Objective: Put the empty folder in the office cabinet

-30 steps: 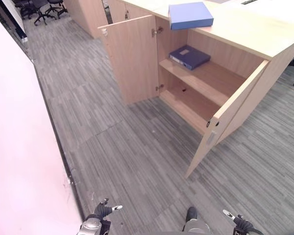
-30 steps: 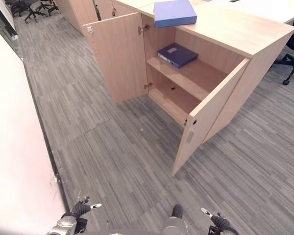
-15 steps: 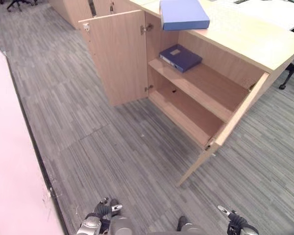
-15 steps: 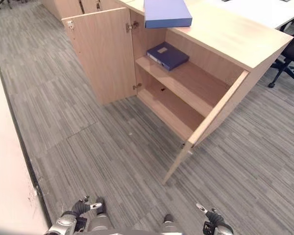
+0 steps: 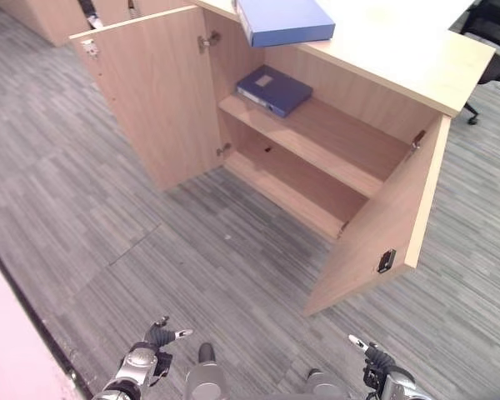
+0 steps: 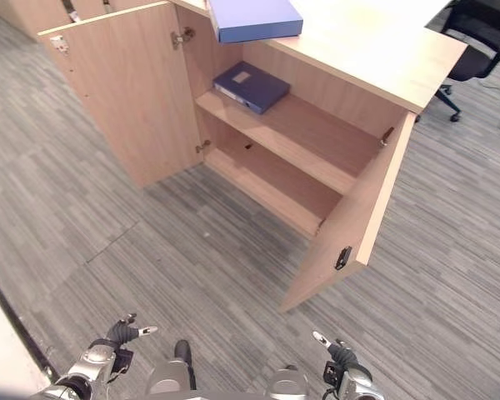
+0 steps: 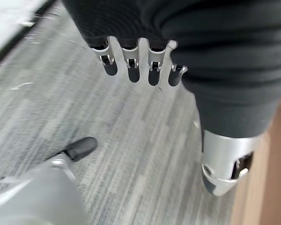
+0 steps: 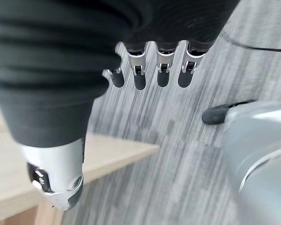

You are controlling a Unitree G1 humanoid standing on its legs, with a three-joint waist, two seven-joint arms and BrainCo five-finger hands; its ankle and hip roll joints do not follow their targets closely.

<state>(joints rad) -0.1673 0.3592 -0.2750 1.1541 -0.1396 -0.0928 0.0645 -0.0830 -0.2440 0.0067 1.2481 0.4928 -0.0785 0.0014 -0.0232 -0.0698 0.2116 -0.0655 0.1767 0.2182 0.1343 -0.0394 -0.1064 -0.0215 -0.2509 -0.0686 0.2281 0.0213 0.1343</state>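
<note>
Office cabinet (image 5: 333, 158) with both doors swung wide, giving free access to its shelves. The light blue folder (image 5: 283, 20), judged the one to be stored, lies flat on the cabinet's top at 12 o'clock, overhanging the front edge where a hand can take it. A darker folder (image 5: 273, 89) already rests on the upper shelf just below. Left hand (image 5: 150, 346) at 7 o'clock and right hand (image 5: 375, 362) at 5 o'clock hang low over the carpet, fingers relaxed and empty, well apart from the cabinet.
</note>
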